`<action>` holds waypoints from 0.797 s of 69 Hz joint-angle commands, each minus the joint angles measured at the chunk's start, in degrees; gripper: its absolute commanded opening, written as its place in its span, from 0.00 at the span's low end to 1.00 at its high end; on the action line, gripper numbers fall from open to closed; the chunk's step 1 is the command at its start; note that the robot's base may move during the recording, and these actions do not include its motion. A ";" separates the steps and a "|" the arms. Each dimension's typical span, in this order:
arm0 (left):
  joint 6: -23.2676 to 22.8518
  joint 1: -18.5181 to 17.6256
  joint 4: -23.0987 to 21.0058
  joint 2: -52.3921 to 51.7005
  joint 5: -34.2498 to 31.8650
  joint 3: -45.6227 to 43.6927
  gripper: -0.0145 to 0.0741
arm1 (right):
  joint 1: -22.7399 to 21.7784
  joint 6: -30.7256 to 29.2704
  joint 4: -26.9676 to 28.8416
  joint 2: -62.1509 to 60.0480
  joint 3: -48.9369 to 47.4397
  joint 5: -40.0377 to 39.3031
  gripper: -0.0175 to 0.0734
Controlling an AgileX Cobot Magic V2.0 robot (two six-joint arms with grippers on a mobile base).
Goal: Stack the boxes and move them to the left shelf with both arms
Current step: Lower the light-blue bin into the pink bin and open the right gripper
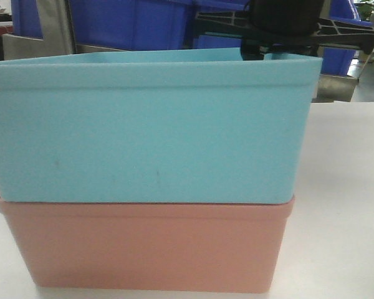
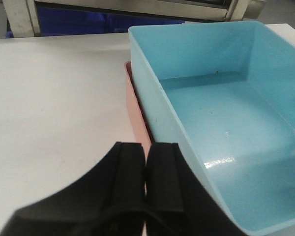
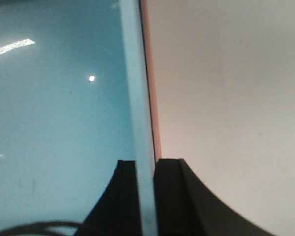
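Half gripping the nested stack on the white table (image 2: 54, 98): pinching the blue tub's (image 1: 149, 124) right wall in the right gripper (image 3: 146, 164), holding the closed left gripper (image 2: 146, 146) empty, up beside the stack.

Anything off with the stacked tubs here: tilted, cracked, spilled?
Nothing stands out. The blue box sits level in the pink box on the white table, visible walls intact, nothing spilled. Only a few small dark specks mark the blue wall. The right gripper pinches its rim.
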 commanded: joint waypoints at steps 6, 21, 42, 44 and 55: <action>-0.05 -0.45 -1.45 -0.27 -4.66 -1.66 0.15 | 0.03 0.03 -2.39 -1.68 -1.69 -3.52 0.26; -0.05 -0.45 -1.45 -0.27 -4.66 -1.66 0.15 | 0.03 -2.01 -3.64 -1.69 -1.69 -5.48 0.33; -0.05 -0.45 -1.45 -0.27 -4.66 -1.66 0.15 | 0.03 -2.01 -7.90 -1.69 -1.69 -11.39 0.33; -0.05 -0.45 -1.45 -0.27 -4.66 -1.66 0.15 | 0.03 -2.01 -7.84 -1.69 -1.69 -11.33 0.33; -0.05 -0.45 -1.51 -0.27 -4.66 -1.66 0.15 | 0.03 -2.01 -7.62 -1.69 -1.69 -9.13 0.34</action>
